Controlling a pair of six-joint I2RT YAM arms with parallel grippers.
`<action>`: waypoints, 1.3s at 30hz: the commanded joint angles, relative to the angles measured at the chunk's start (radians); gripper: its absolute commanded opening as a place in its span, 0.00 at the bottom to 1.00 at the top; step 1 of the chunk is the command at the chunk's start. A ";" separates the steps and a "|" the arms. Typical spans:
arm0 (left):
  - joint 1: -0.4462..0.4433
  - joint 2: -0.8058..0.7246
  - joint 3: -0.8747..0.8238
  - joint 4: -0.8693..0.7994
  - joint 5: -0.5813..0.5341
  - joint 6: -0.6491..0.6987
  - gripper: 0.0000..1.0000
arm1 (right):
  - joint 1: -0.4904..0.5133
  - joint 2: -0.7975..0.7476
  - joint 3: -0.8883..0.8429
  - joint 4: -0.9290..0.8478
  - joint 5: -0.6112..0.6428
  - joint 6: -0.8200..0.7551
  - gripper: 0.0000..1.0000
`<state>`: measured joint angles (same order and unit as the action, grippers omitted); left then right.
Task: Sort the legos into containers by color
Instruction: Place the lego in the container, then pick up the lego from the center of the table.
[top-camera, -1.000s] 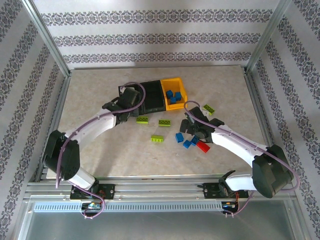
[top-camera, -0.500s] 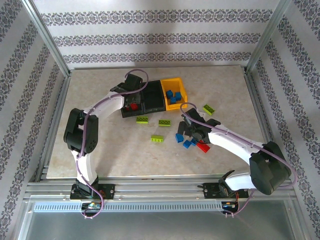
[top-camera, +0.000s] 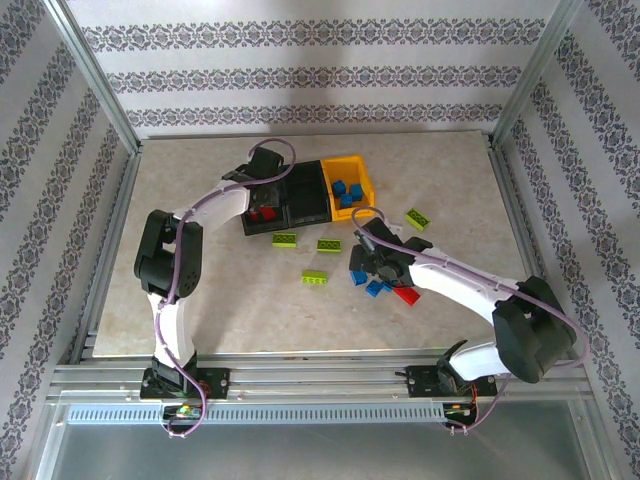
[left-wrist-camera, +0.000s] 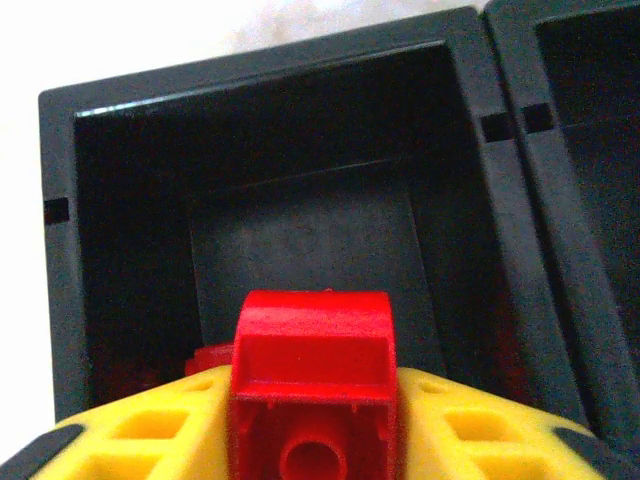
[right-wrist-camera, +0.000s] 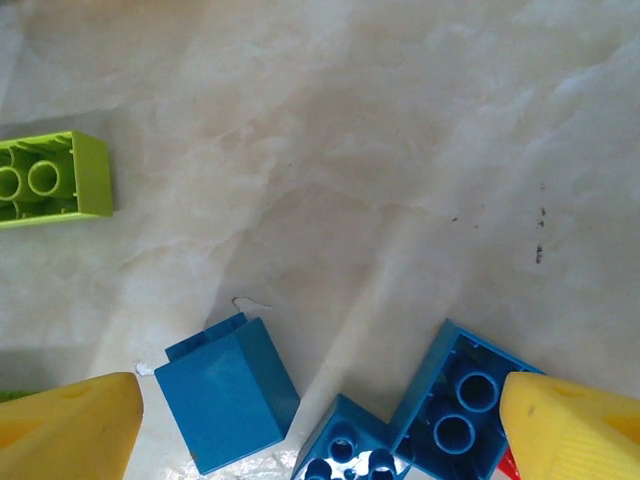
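My left gripper (top-camera: 263, 203) hangs over the left black container (top-camera: 250, 222) and is opening to let go of a red lego (left-wrist-camera: 310, 375), which still sits between the yellow fingers (left-wrist-camera: 130, 430). Another red piece (left-wrist-camera: 207, 357) shows just behind it inside the bin (left-wrist-camera: 120, 150). My right gripper (top-camera: 376, 264) is open, low over a cluster of blue legos (right-wrist-camera: 226, 402) (right-wrist-camera: 458, 408) (right-wrist-camera: 345, 452) that lie between its fingers (right-wrist-camera: 70, 430). The middle black container (top-camera: 308, 196) and the yellow container (top-camera: 366, 185) follow in a row; the yellow one holds blue legos (top-camera: 346, 190).
Lime green legos lie loose on the table (top-camera: 284, 239) (top-camera: 329, 244) (top-camera: 315, 277) (top-camera: 418, 218), one of them in the right wrist view (right-wrist-camera: 50, 178). A red lego (top-camera: 406, 294) rests just right of the blue cluster. Metal frame posts edge the table.
The left arm has swung in over the left black container, carrying the red lego. The right gripper has moved only slightly over the blue legos.
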<state>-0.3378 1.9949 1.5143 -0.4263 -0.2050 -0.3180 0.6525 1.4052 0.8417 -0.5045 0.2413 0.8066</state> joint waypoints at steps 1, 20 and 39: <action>0.015 0.013 0.029 -0.037 0.006 0.002 0.48 | 0.017 0.019 0.035 -0.005 -0.011 0.011 0.91; 0.009 -0.237 -0.163 0.010 0.112 -0.037 0.74 | 0.038 0.077 0.065 0.003 -0.033 0.009 0.88; -0.350 -0.618 -0.658 0.126 0.155 -0.189 1.00 | 0.043 0.083 0.066 0.004 -0.022 0.006 0.92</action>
<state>-0.6327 1.3937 0.8829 -0.3676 -0.0429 -0.4591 0.6853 1.4803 0.8856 -0.4965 0.2115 0.8093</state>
